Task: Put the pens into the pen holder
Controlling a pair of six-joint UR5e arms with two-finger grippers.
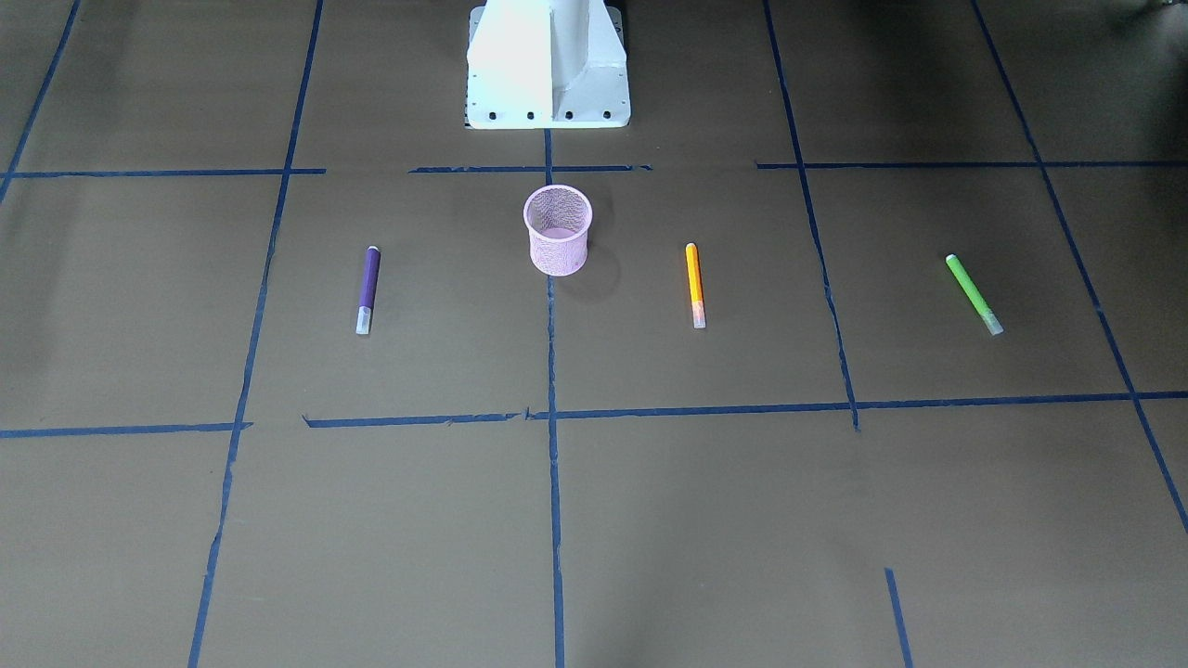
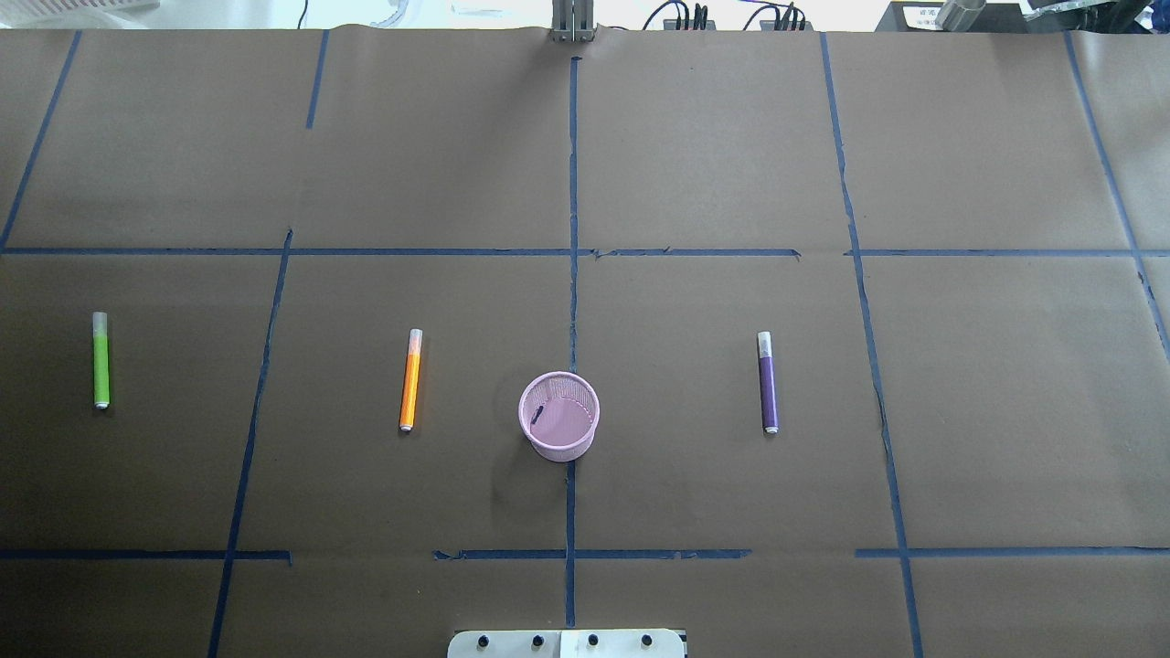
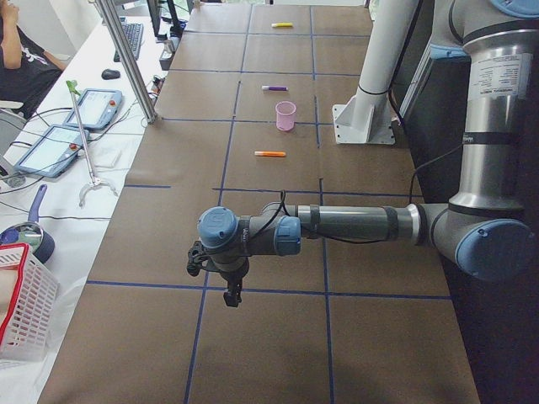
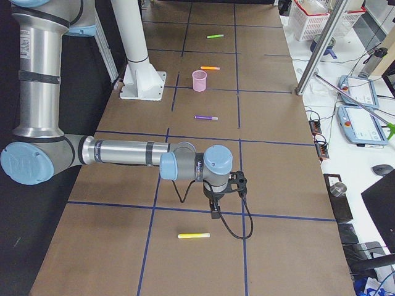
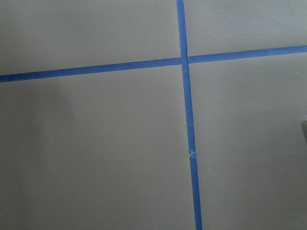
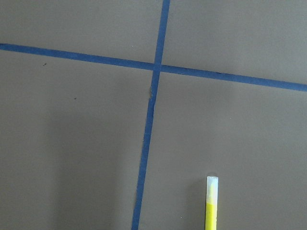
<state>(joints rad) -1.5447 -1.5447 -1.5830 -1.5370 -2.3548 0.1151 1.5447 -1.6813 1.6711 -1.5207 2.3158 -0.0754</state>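
The pink mesh pen holder [image 2: 559, 428] stands upright at the table's middle, close to the robot base. Three pens lie flat in a row with it: a green pen [image 2: 101, 360] far on the left, an orange pen [image 2: 410, 380] just left of the holder, and a purple pen [image 2: 768, 382] to its right. A yellow pen [image 4: 194, 235] lies far out on the right end, just below my right gripper [image 4: 214, 213] and seen in the right wrist view [image 6: 211, 203]. My left gripper [image 3: 230, 299] hangs over bare paper at the left end. I cannot tell if either gripper is open or shut.
Blue tape lines [image 2: 572, 228] grid the brown paper. The white robot pedestal [image 1: 548, 65] stands behind the holder. A metal post [image 3: 126, 59], tablets [image 3: 50, 147] and a basket [image 3: 21, 311] line the operators' side, where a person [image 3: 17, 50] sits.
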